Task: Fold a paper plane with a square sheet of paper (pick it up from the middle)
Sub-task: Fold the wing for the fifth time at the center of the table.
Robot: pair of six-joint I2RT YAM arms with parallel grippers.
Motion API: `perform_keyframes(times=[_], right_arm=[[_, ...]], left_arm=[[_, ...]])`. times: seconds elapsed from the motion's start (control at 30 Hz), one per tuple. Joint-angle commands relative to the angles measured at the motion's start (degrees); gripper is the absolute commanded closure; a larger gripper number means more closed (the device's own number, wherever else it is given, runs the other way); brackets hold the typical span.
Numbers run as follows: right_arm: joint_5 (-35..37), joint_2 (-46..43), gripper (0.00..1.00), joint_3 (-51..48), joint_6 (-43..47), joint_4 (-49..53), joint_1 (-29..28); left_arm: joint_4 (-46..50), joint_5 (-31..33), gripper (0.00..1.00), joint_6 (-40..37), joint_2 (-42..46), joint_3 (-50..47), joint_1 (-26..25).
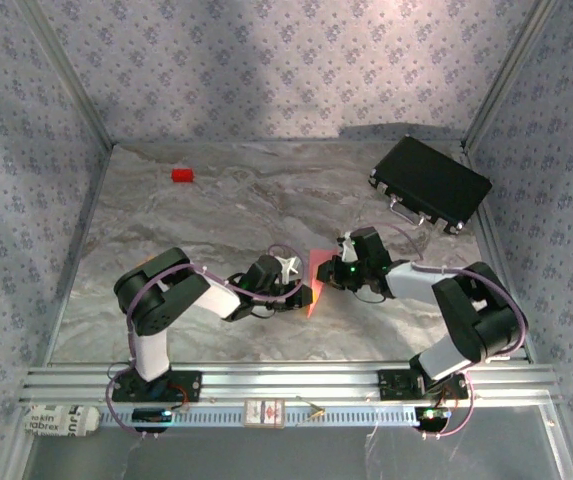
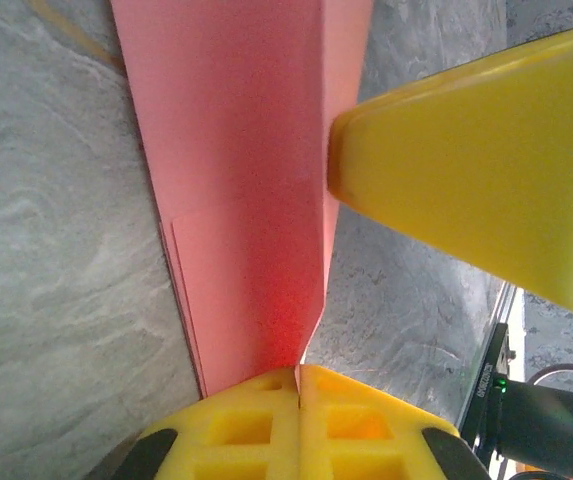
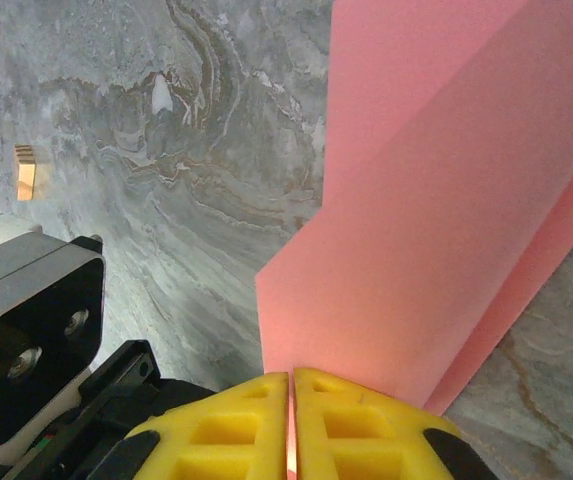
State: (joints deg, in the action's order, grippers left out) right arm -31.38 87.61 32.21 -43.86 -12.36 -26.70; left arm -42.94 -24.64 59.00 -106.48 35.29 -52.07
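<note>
Square sheet of paper [image 1: 315,275] was creased into a long, layered salmon-pink shape with a centre fold. It was held up between the two arms, over the front middle of the marble table [image 1: 216,200]. Left gripper [image 2: 299,385] was pinched tight on one end. Right gripper [image 3: 292,385] was likewise closed on the opposite edge. Judged: main folds made, wings and final shaping probably left. Whether a nose point was formed could not be told.

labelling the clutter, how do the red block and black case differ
The red block is tiny and bright; the black case is much larger and dark. The block sits back left, the case back right, turned at an angle. Both lie flat on the table.
</note>
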Motion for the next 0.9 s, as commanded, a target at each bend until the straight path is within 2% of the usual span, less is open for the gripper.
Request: perform_keyframes(times=[0.0, 0.87], right_arm=[[-1.46, 1.86, 0.89, 1.27, 1.13, -1.47, 0.55], [-3.63, 7.35, 0.89, 1.94, 1.26, -4.87, 2.53]], left_arm=[[2.6, -0.33, 1.0, 1.35, -1.86, -1.66, 0.1], [5.01, 1.08, 1.0, 4.4, -2.33, -2.76, 1.54]])
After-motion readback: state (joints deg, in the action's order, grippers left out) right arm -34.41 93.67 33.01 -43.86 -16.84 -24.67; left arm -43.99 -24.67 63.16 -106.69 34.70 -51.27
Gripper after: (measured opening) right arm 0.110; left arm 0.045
